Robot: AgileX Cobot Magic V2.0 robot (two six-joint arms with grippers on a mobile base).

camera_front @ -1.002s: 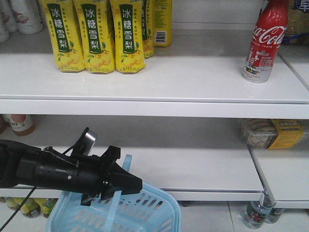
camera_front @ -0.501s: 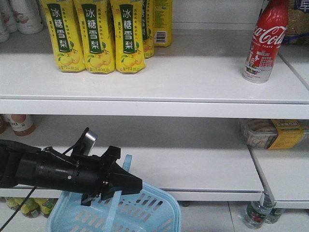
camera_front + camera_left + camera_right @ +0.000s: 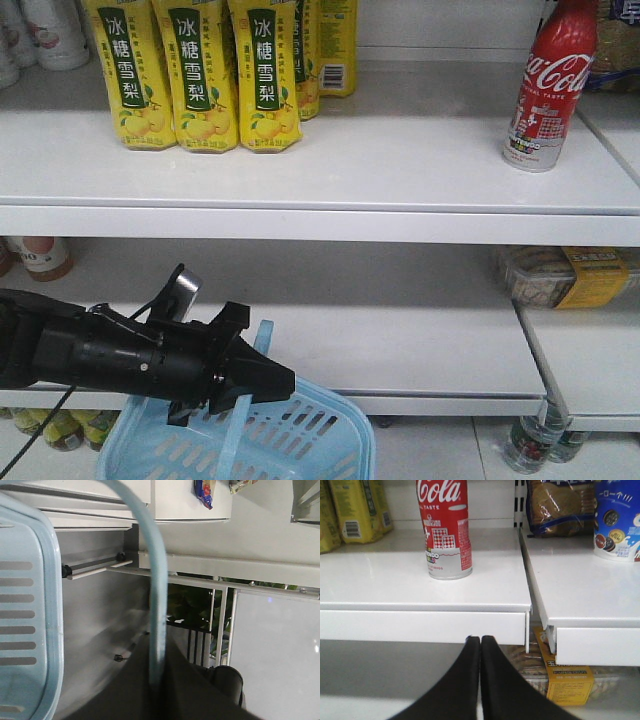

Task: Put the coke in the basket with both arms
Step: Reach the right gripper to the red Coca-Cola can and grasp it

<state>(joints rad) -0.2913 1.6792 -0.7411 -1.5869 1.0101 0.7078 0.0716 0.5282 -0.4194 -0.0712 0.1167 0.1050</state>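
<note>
Clamping basket (image 3: 352, 425) handle (image 3: 262, 334), left claw (image 3: 262, 388), right claw (image 3: 480, 643) pinched together empty, wrist view only, beneath coke (image 3: 447, 530)

I see bare shelf (image 3: 400, 150) around the coke (image 3: 547, 90), yellow cartons (image 3: 200, 75) well apart on its left, snack packs (image 3: 560, 505) near on its right. The basket (image 3: 352, 412) mouth is open below my left tool (image 3: 283, 386).
</note>
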